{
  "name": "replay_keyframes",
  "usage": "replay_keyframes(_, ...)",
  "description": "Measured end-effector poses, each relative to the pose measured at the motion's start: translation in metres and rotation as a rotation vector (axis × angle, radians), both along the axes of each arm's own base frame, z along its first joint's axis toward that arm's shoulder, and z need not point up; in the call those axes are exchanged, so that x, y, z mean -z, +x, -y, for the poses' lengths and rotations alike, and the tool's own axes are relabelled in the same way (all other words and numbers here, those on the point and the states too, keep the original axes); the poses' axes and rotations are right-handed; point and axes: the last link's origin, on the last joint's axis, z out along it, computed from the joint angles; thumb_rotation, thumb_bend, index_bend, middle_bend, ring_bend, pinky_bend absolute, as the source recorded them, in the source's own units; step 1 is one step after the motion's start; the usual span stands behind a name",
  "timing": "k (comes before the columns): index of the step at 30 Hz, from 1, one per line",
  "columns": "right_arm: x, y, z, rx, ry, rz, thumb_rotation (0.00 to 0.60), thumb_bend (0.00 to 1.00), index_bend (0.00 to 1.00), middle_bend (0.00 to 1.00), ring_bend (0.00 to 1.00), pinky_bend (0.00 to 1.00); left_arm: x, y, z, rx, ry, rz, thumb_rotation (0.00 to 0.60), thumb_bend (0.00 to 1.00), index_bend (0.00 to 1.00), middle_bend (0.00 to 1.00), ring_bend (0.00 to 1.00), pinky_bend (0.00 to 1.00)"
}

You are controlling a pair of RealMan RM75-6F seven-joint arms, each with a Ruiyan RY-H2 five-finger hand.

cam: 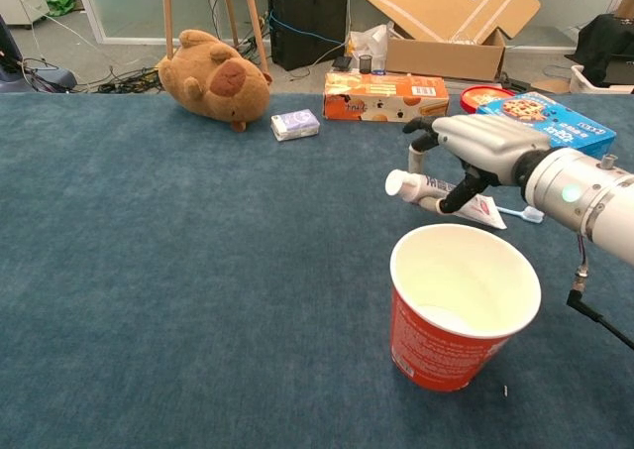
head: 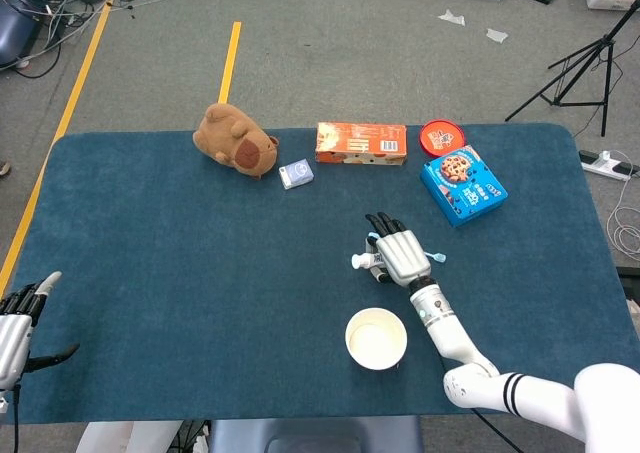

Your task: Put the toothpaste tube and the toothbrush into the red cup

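Note:
My right hand (head: 402,256) (cam: 485,147) grips the white toothpaste tube (cam: 436,188), held just off the table with its cap (head: 358,263) pointing left. The tube hangs a little beyond the red cup (cam: 461,310) (head: 376,339), which stands upright with a white inside and nothing in it. The light blue toothbrush (cam: 520,212) (head: 432,261) lies on the blue table cloth under and to the right of that hand. My left hand (head: 15,318) hovers over the table's front left corner, fingers apart, holding nothing.
Along the far side stand a brown plush animal (head: 235,141), a small lavender box (head: 296,174), an orange box (head: 361,143), a round red tin (head: 441,134) and a blue cookie box (head: 463,184). The blue cloth (head: 180,263) covers the table.

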Motion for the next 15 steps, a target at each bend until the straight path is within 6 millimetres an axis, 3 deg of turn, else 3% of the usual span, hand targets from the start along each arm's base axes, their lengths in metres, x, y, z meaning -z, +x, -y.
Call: replay_keyframes(15,-0.048,0.027,-0.016,-0.05,-0.055,0.169,0.6,0.25,0.67,0.13,0.0,0.19,0.003,-0.001,0.0,-0.006,-0.008,-0.009,0.6,0.0,0.04,0.17,0.16,0.2)
